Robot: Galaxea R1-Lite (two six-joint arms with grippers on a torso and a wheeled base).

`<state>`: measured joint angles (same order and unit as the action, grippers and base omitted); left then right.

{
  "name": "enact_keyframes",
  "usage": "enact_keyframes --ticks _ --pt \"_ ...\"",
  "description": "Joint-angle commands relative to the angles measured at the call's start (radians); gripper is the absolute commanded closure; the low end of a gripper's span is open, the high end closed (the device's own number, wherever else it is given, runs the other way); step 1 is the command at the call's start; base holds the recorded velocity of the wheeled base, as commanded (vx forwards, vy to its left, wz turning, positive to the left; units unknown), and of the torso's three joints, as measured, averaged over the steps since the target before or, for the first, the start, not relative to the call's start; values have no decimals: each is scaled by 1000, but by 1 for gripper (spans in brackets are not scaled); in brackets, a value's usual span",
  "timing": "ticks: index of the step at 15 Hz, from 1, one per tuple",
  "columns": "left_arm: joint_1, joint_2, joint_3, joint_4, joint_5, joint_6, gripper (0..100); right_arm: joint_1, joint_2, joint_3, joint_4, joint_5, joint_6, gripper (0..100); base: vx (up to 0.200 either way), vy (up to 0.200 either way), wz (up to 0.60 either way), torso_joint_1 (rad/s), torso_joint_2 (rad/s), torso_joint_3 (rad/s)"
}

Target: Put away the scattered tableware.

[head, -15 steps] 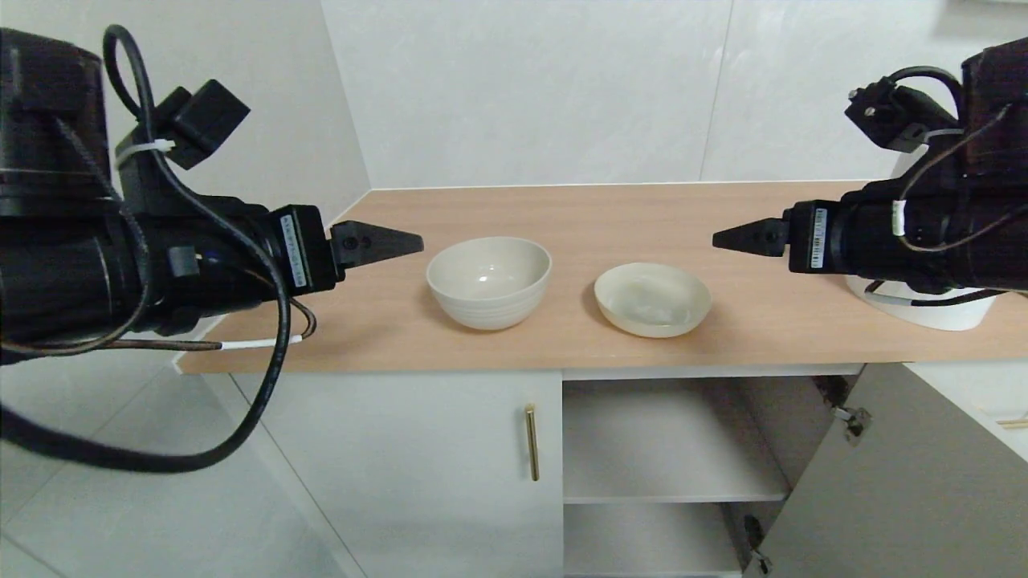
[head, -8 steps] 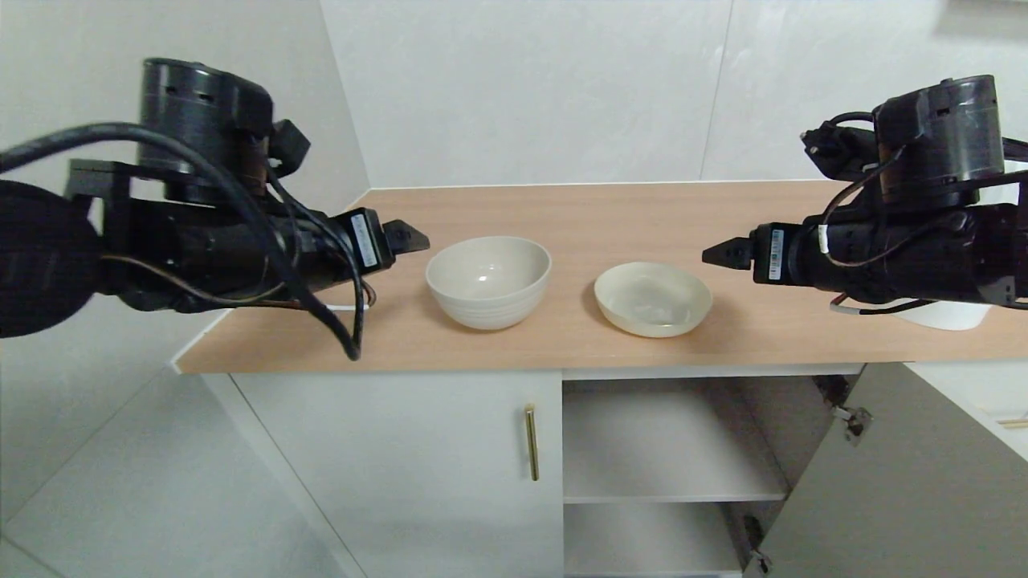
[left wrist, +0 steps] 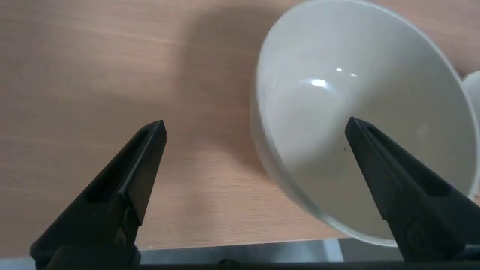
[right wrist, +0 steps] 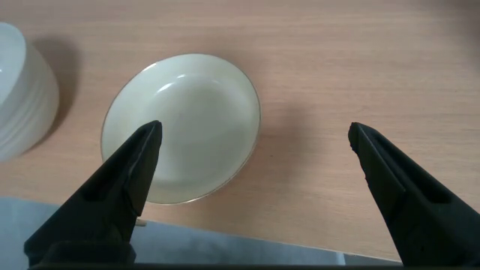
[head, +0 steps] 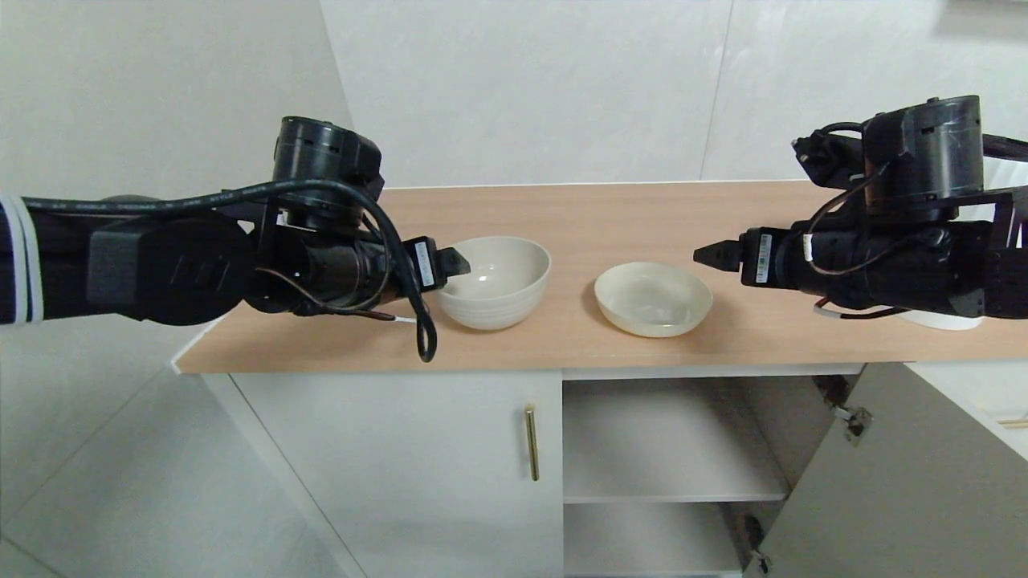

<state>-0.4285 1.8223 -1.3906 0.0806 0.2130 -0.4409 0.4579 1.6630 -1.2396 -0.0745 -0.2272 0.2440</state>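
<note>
Head view: deep cream ribbed ceramic bowl (head: pixel 490 281) and shallow cream ceramic dish (head: pixel 653 299) stand apart on wooden countertop (head: pixel 610 213), above open white cabinet (head: pixel 666 449). Left gripper (head: pixel 454 263) at bowl's left rim; right gripper (head: pixel 707 255) just beside dish's right edge.

Left wrist view: fingers spread wide, one over bowl's inside, other over bare wood. Best: lower until wall sits between pads, then pinch gently and lift level.

Right wrist view: fingers wide apart, one over dish, one over wood. Low rim likely slippery; go low, straddle edge squarely.

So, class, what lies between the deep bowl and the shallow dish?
Nothing: bare counter separates deep bowl and shallow dish, per the head view.
</note>
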Motion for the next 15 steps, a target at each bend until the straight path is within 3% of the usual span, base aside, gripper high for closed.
enact_keyframes --ticks 1,2,15 --pt "-3 11 -1 -4 0 -1 0 -1 3 2 1 0 -2 0 0 0 0 0 0 0" --pt "-4 9 1 -4 0 -1 100 -1 4 0 -1 0 0 0 0 0 0 0 0 0" --pt "-70 -241 87 -4 -1 1 100 -2 126 -27 -22 -3 0 0 0 0 0 0 0 0"
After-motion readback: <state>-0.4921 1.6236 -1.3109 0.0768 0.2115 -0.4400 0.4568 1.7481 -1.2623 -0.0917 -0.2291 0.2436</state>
